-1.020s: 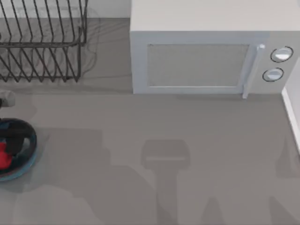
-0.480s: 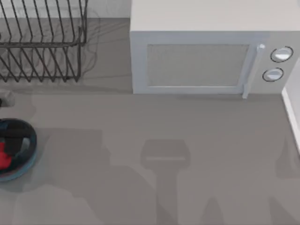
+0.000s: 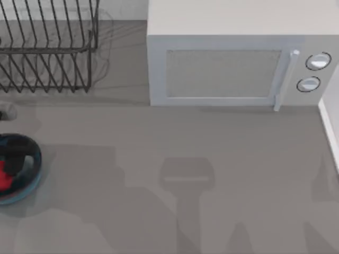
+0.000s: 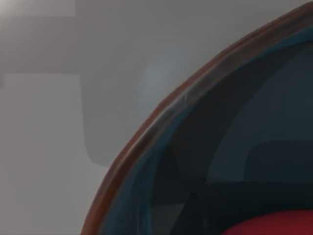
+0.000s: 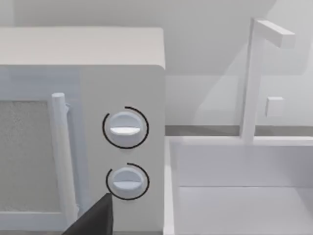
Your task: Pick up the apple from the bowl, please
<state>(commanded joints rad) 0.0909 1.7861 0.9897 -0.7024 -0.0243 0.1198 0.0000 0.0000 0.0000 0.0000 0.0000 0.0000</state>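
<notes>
Landmark: the bowl [image 3: 21,169] sits on the tabletop [image 3: 185,159] at its far left edge, well apart from the microwave [image 3: 233,58] and in front of the wire rack [image 3: 47,47].
Apple: the apple [image 3: 5,177] lies inside the bowl, toward the bowl's left side, partly under a dark shape that crosses the bowl's inside; it is not lifted yet.
Left wrist view: the bowl's thin dark rim [image 4: 161,117] runs close across the picture, and a sliver of the apple [image 4: 274,226] shows within the bowl.
Left pincer: it appears to be low over the bowl, but whether its fingers are spread or closed cannot be told.
Right arm: parked, its camera facing the microwave's two knobs [image 5: 125,128]; its pincer's state cannot be told either.
Step in hand: likely the final descent onto the apple.
Doing it well: centre over the apple, keep the fingers inside the bowl's rim without touching the wall, close at the fruit's widest part, then lift straight up.
</notes>
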